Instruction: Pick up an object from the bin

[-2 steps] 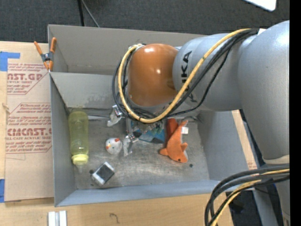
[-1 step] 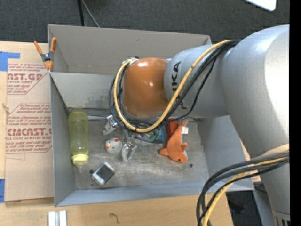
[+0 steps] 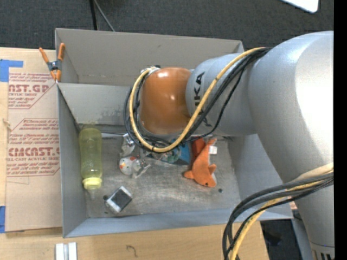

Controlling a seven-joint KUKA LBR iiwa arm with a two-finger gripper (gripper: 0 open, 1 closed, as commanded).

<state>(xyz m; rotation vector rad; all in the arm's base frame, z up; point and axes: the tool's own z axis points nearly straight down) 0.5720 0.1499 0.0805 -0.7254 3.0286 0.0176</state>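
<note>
Gripper set low over the floor of the grey metal bin.
It is placed directly above a small white-and-orange object at mid-bin; how far it is open cannot be told.

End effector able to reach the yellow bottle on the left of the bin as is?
Probably yes: the yellow bottle lies alone, nothing on it, bare bin floor between it and the end effector. The nearby bin wall may crowd the grasp.

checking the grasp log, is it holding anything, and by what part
Cannot tell. The gripper is down by a small white-orange thing mid-bin; no hold shows.
</note>
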